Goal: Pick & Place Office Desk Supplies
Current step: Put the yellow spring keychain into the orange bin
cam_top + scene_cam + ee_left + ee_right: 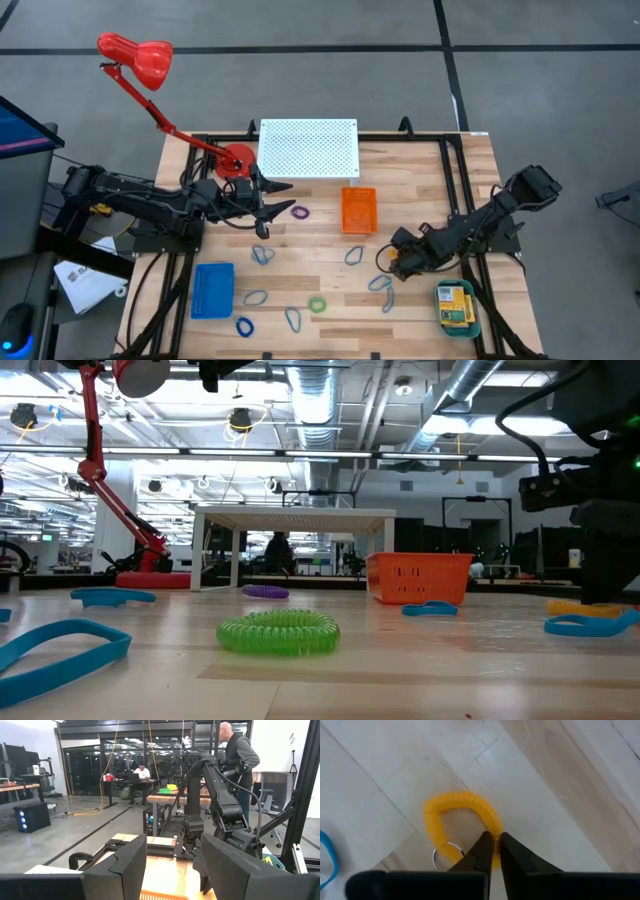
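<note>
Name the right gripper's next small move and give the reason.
Probably lift straight up a little. The right gripper is shut on the yellow coil ring, which lies on the table; raising it would show whether the grip holds.

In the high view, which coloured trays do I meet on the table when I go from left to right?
blue tray → orange tray → teal tray, which holds yellow boxes.
</note>
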You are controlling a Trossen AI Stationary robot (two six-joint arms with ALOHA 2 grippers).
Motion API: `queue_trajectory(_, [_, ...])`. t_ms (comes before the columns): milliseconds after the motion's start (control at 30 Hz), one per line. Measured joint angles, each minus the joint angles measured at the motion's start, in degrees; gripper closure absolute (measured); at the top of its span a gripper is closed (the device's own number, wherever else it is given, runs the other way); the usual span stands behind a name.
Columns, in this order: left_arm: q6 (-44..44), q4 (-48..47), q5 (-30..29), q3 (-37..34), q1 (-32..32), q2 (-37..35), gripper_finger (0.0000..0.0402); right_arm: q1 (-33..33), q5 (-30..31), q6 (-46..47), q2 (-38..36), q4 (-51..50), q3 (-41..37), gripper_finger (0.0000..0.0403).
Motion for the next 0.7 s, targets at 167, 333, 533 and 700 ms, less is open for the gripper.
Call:
queue_trajectory(167, [0.02, 0.0, 0.0, 0.0, 0.0, 0.0, 0.022, 1.07, 2.26, 1.01, 0.48, -2.38, 2.45, 0.0392])
queue_trajectory(333, [0.01, -0.03, 0.0, 0.0, 0.0, 0.0, 0.022, 2.29, 6.95, -0.96, -0.39, -2.87, 7.83, 0.0399])
queue_trajectory(533, [0.02, -0.13, 0.0, 0.0, 0.0, 0.0, 0.022, 2.7, 13.0, -7.67, -1.66, -3.77, 13.63, 0.0402])
queue_trajectory(700, [0.17, 0.07, 0.0, 0.0, 0.0, 0.0, 0.022, -2.63, 15.18, -18.3, -4.77, -2.91, 16.67, 0.0403])
